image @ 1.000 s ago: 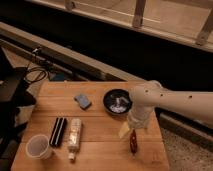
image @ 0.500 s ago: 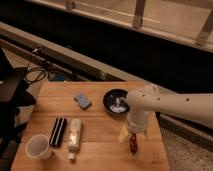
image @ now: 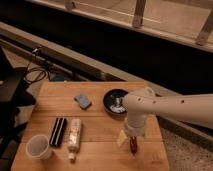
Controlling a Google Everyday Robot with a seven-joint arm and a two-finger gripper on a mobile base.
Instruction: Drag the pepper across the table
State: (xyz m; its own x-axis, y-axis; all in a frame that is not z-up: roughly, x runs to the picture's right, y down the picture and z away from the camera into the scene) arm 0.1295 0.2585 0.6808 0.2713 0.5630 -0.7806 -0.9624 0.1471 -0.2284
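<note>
The pepper [image: 133, 145] is a small dark-red chili lying on the wooden table [image: 100, 130] near its front right corner. My white arm reaches in from the right and bends down over it. My gripper [image: 131, 136] points down right at the pepper's top end and hides part of it. A pale yellowish piece [image: 121, 138] shows just left of the gripper.
A black bowl [image: 115, 101] sits behind the gripper. A blue-grey sponge [image: 82, 101] lies at centre back. A black bar [image: 58, 131], a pale bottle with a white cap [image: 74, 135] and a white cup [image: 38, 146] stand at front left. The table's right edge is close to the pepper.
The arm has swung a little to the left and nearer the front edge, and the pepper has stayed where it was.
</note>
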